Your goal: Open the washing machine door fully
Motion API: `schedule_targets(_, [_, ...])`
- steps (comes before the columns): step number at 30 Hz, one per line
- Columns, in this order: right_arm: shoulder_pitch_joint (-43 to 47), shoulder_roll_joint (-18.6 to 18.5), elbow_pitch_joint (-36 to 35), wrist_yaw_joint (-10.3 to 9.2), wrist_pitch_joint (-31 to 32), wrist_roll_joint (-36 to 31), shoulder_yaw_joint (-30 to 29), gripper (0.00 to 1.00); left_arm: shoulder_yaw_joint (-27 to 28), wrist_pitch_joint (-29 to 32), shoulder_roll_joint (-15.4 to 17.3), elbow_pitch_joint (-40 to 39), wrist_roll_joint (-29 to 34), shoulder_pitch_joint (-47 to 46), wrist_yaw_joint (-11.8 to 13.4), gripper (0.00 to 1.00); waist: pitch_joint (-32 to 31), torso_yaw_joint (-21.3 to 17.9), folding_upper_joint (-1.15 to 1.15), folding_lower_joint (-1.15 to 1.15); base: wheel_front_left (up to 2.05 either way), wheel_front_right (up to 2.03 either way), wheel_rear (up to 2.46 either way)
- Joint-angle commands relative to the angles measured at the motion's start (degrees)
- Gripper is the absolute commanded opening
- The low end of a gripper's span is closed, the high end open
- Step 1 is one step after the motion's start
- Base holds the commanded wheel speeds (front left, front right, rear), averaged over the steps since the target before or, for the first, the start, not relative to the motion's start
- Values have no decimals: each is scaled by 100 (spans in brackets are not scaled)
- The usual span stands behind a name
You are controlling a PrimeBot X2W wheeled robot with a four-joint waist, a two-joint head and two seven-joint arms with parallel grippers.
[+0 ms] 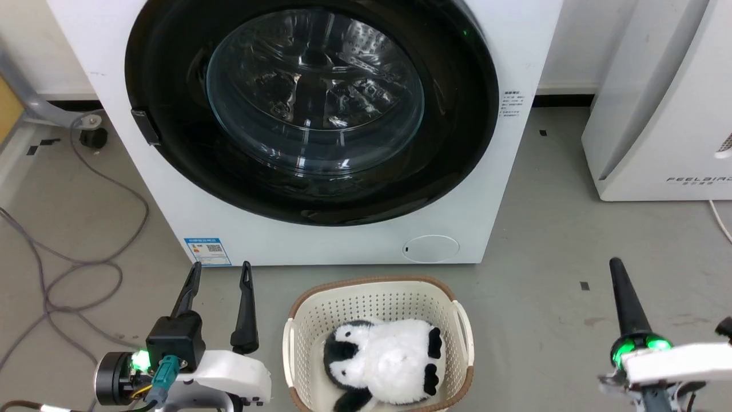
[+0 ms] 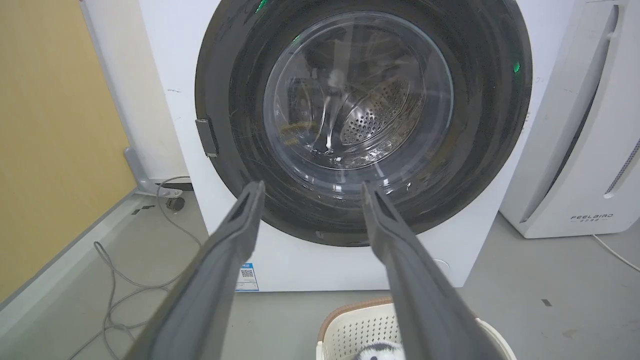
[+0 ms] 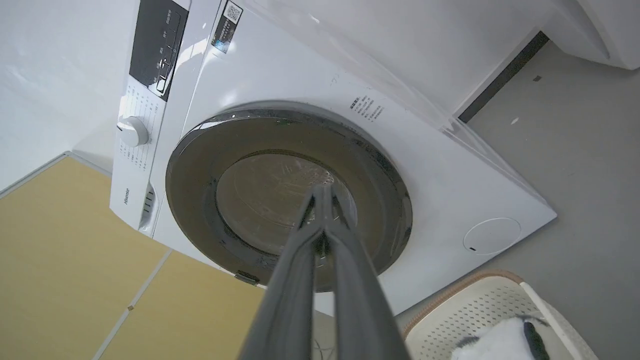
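The washing machine door is shut, flush in the front of the washing machine, straight ahead of the robot. The left gripper hangs low near the machine's lower left corner, its jaws wide apart and empty. The right gripper, well off to the right over the floor, has its jaws pressed together on nothing. The small dark tab on the door's left edge looks like the hinge, so the right arm seems better placed. It should catch the right edge and follow the door's arc round rather than tug straight back, staying clear of the basket and plush toy below.
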Motion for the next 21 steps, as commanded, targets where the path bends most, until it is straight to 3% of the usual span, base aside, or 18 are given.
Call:
schedule_targets(1, [-176, 1, 65, 3, 69, 292, -59, 0, -11, -59, 1, -2, -29, -114, 32, 100, 35, 15, 0, 0, 0, 0, 0])
schedule_targets(21, [-2207, -475, 1681, 4, 794, 1769, -628, 0, -81, -298, 1, -98, -81, -555, 165, 100, 794, 274, 0, 0, 0, 0, 0])
